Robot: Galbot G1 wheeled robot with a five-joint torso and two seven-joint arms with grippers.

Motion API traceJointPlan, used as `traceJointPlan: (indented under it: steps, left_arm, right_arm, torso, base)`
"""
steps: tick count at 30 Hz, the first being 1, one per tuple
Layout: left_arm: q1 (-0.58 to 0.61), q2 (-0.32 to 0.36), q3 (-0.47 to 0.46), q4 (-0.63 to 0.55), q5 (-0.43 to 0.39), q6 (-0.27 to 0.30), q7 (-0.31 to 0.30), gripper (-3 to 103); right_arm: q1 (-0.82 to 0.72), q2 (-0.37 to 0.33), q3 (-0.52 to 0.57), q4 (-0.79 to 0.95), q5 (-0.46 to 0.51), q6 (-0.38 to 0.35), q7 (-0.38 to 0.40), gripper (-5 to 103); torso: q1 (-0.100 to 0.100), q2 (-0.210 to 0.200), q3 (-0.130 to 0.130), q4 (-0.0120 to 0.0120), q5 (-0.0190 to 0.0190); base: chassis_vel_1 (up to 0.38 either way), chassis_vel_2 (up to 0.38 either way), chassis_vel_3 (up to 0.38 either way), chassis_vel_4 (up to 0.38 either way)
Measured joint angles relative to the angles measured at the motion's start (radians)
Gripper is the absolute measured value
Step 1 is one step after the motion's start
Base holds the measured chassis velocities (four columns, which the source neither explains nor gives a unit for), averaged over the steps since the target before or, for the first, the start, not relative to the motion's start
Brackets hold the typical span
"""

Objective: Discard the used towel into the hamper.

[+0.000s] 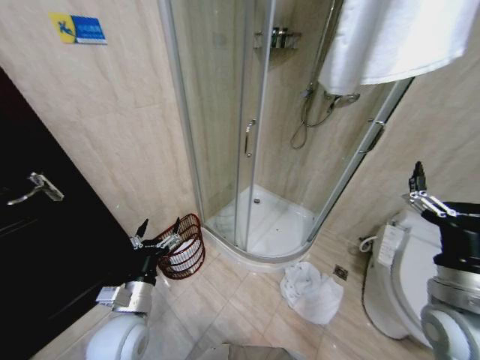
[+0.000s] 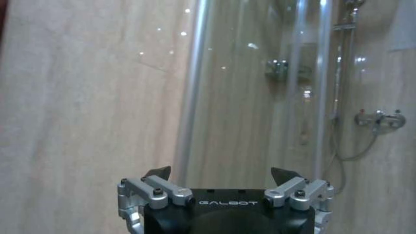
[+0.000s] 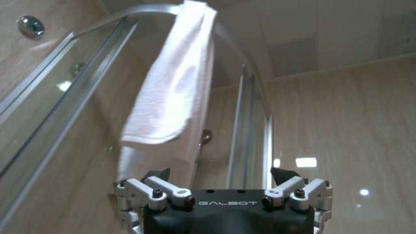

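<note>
A crumpled white towel (image 1: 311,292) lies on the tiled floor in front of the shower, between my two arms. A second white towel (image 1: 390,41) (image 3: 172,83) hangs over the top rail of the shower. The hamper (image 1: 185,247), a small dark reddish-brown openwork basket, stands by the wall left of the shower with something white showing through its lower wires. My left gripper (image 1: 159,231) (image 2: 221,173) is open and empty, held just in front of the hamper. My right gripper (image 1: 417,180) (image 3: 221,174) is open and empty, raised above the toilet and pointing up toward the hanging towel.
The curved glass shower enclosure (image 1: 247,135) stands straight ahead. A toilet (image 1: 401,277) is at the right, under my right arm. A dark door (image 1: 30,225) with a lever handle is at the left. A floor drain (image 1: 341,272) sits near the crumpled towel.
</note>
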Motion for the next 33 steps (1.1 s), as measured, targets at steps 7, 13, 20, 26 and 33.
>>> traceJointPlan:
  steps: [7, 13, 20, 26, 33]
  left_arm:
    - [0.0, 0.0, 0.0, 0.0, 0.0, 0.0, 0.0, 100]
    - [0.0, 0.0, 0.0, 0.0, 0.0, 0.0, 0.0, 100]
    - [0.0, 0.0, 0.0, 0.0, 0.0, 0.0, 0.0, 100]
    - [0.0, 0.0, 0.0, 0.0, 0.0, 0.0, 0.0, 100]
    - [0.0, 0.0, 0.0, 0.0, 0.0, 0.0, 0.0, 100]
  right_arm:
    - [0.032, -0.028, -0.012, 0.0, 0.01, 0.032, -0.01, 100]
    - [0.053, -0.041, -0.031, 0.0, 0.01, 0.043, 0.009, 100]
    - [0.08, -0.057, -0.035, 0.0, 0.013, 0.058, 0.07, 100]
    - [0.136, -0.138, -0.024, 0.0, 0.034, 0.023, 0.087, 100]
    - [0.205, -0.203, -0.008, -0.037, 0.098, -0.005, 0.043, 100]
  torso:
    - [0.0, 0.0, 0.0, 0.0, 0.0009]
    - [0.0, 0.0, 0.0, 0.0007, -0.0002]
    - [0.0, 0.0, 0.0, -0.0002, 0.0005]
    - [0.0, 0.0, 0.0, 0.0004, 0.0006]
    - [0.0, 0.0, 0.0, 0.0001, 0.0006]
  base:
    - [-0.21, -0.19, 0.209, 0.192]
    - [0.002, -0.077, 0.057, 0.033]
    - [0.063, 0.031, -0.056, -0.006]
    - [0.015, 0.041, 0.039, 0.041]
    - [0.036, 0.058, 0.067, 0.062]
